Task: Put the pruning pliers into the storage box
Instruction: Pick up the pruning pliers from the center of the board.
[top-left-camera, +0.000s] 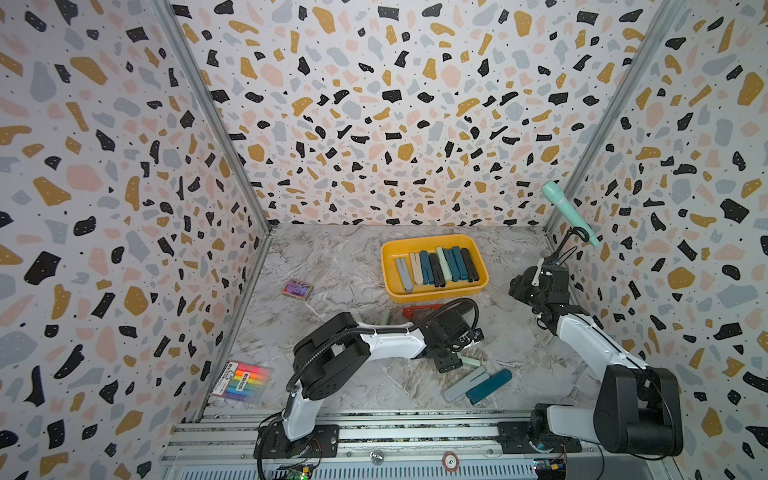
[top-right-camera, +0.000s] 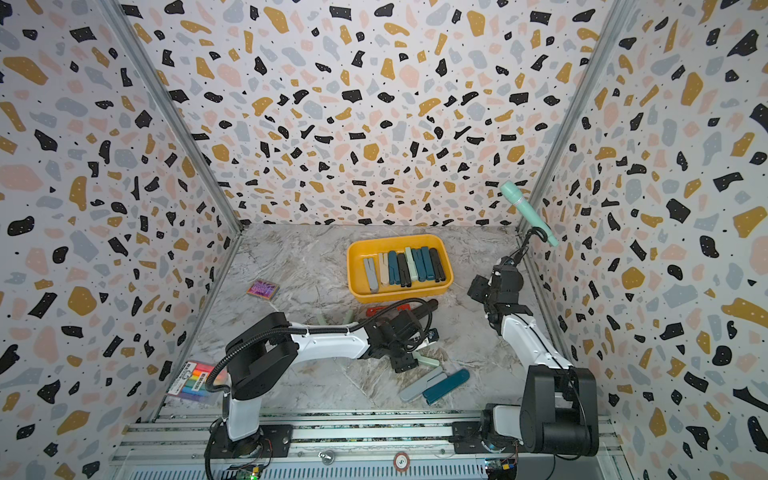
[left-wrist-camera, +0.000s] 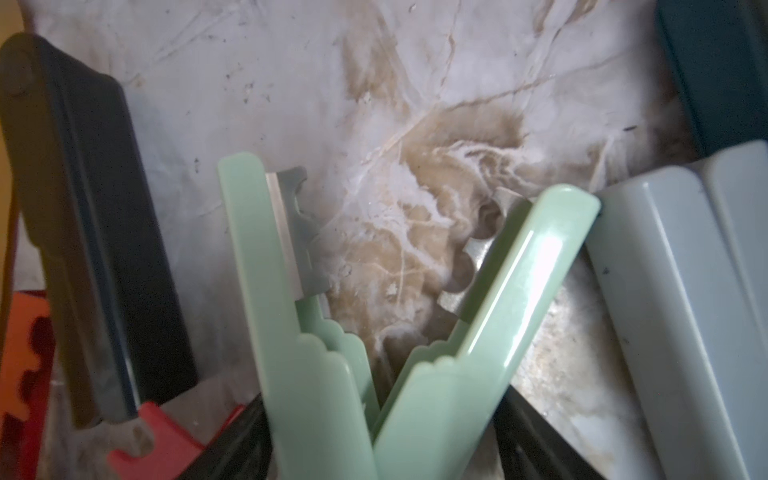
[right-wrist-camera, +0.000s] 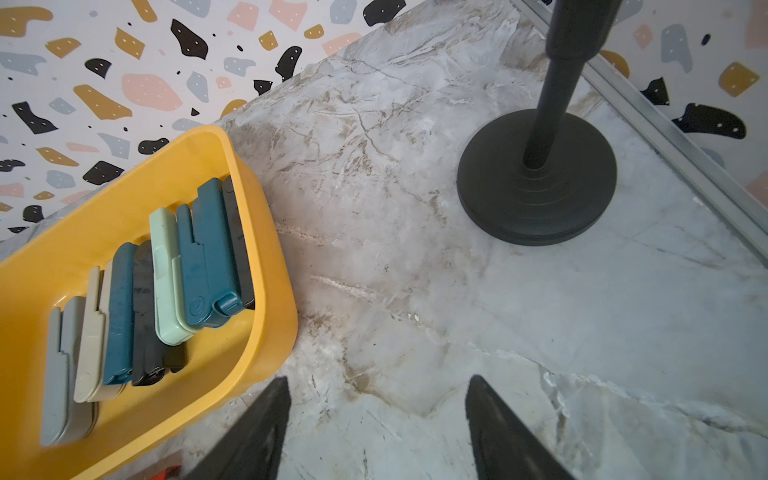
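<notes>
While a row of pliers (top-left-camera: 436, 268) is already laid in the yellow box (top-left-camera: 388, 270), red pliers (top-left-camera: 419, 311), grey pliers (top-left-camera: 463, 384) and teal pliers (top-left-camera: 488, 386) are left on the table (top-left-camera: 332, 266). Mint pliers (left-wrist-camera: 498, 291) are straddled by the left claw (top-left-camera: 451, 362), but whether they are clamped cannot be told. The right claw (right-wrist-camera: 378, 377) is held apart, empty.

Walls (top-left-camera: 374, 104): three flat panels with a terrazzo print in black, ochre, pink and grey-blue on white.
Corner posts (top-left-camera: 216, 116): bare aluminium profiles, one at each rear corner.
Tabletop (top-left-camera: 332, 257): grey-white marble-look surface with brown veining.
Front rail (top-left-camera: 415, 432): slotted aluminium extrusions along the near edge.
Light: even and diffuse, with soft shadows.
</notes>
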